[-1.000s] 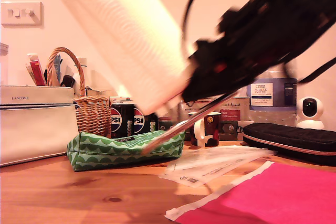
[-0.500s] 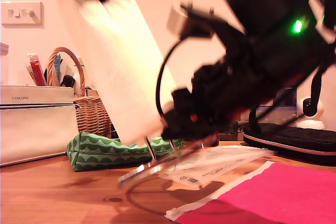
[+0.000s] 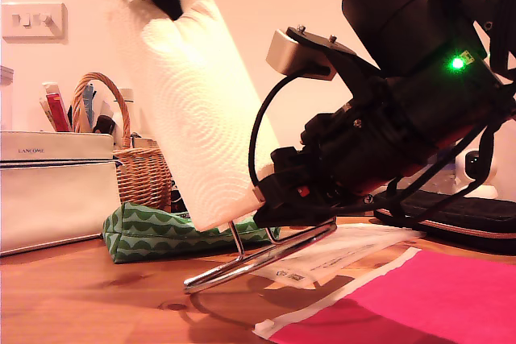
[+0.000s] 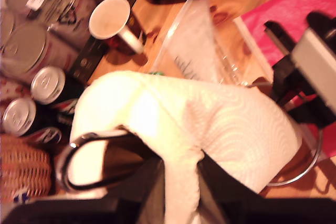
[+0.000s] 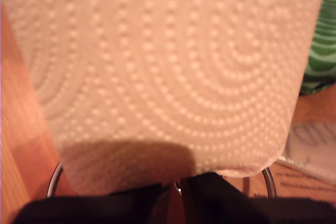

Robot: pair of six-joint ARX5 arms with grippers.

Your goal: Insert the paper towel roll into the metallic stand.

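Observation:
The white dimpled paper towel roll (image 3: 201, 118) leans toward the exterior view's left, its lower end resting on the metallic stand (image 3: 258, 259). The stand is tilted: one edge of its ring base touches the table and the other is lifted. My first gripper (image 3: 165, 2) is shut on the rim at the roll's upper end (image 4: 210, 124). One finger (image 4: 142, 192) of my first gripper (image 4: 181, 187) is in the hollow core. My second gripper (image 3: 262, 199) is shut on the stand just below the roll. The roll (image 5: 168, 66) fills its wrist view, with the ring base (image 5: 269, 179) behind my second gripper (image 5: 178, 195).
A green pouch (image 3: 161, 231), wicker basket (image 3: 137, 167), white box (image 3: 56, 191) and cans (image 3: 189, 183) stand behind the roll. Plastic sleeves (image 3: 339, 251) and a pink envelope (image 3: 419, 304) lie in front. A black case (image 3: 451, 215) sits at the exterior view's right. A mug (image 4: 113, 19) stands further back.
The roll has come down and stands more upright, seated on the stand. The stand's base has dropped until one edge touches the table. My second arm has shifted toward the exterior view's right.

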